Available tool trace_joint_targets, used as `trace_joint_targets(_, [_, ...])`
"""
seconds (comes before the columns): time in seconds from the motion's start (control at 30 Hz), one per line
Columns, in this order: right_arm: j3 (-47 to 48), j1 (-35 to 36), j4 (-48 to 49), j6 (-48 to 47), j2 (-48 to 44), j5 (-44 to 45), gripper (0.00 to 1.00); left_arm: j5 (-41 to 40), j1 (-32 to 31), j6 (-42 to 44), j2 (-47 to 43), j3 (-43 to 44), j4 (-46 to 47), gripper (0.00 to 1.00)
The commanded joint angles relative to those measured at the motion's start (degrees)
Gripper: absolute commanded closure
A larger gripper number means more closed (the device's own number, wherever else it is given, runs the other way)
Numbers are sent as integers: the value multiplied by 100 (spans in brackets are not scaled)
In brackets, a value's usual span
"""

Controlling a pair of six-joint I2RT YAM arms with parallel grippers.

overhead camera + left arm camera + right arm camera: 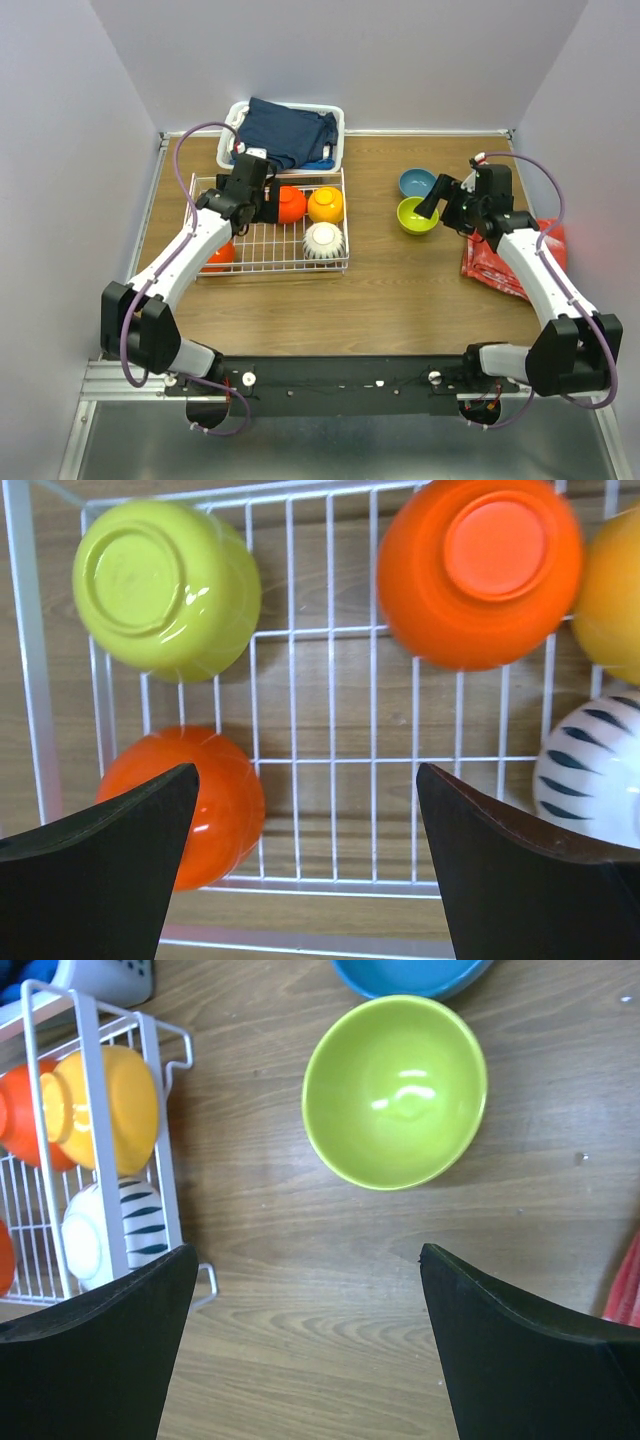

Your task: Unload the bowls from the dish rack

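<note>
The left gripper holds its fingers spread wide with nothing between them, hanging over the dish rack. Mostly bare wire grid lies under the gap. The near red-orange bowl sits partly behind the left finger, close to the rack's corner. Farther ahead, the upturned lime-green bowl and the far red-orange bowl rest bottoms-up on the grid, apart from each other. At the right edge are the orange-yellow bowl and, nearer, the white bowl with dark stripes.

The right gripper is likewise spread wide and empty, over the bare wooden table. Just ahead of it the upright lime-green bowl stands on the wood. The blue bowl is just beyond, close beside it. Both are well apart from the rack at the left.

Behind the rack stands a white plastic basket holding dark blue cloth. A red packet lies beside the right forearm.
</note>
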Motion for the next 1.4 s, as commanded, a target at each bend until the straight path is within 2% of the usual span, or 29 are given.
trace_joint_targets(0.0, [-278, -10, 260, -146, -226, -475, 0, -1077, 29, -367, 147, 23, -666, 1])
trace_joint_targets(0.23, [-419, 25, 453, -41, -130, -871, 0, -1914, 29, -692, 192, -266, -1307, 1])
trace_joint_targets(0.5, [-419, 175, 524, -14, 29, -871, 0, -1343, 160, -965, 165, -741, -1203, 1])
trace_joint_targets(0.67, [-428, 201, 463, -58, -15, -766, 0, -860, 380, -930, 138, -944, -720, 1])
trace_joint_targets(0.8, [-437, 193, 445, -49, -24, -766, 0, -596, 416, -807, 471, -707, -526, 1])
trace_joint_targets(1.03, [-401, 193, 357, -76, -85, -678, 0, -613, 442, -439, 911, -74, -263, 1])
trace_joint_targets(1.2, [-454, 201, 366, -93, -147, -651, 0, -692, 442, -95, 868, 84, -60, 1])
trace_joint_targets(1.37, [-498, 193, 331, -119, -270, -625, 0, -877, 442, 159, 587, 59, -288, 1])
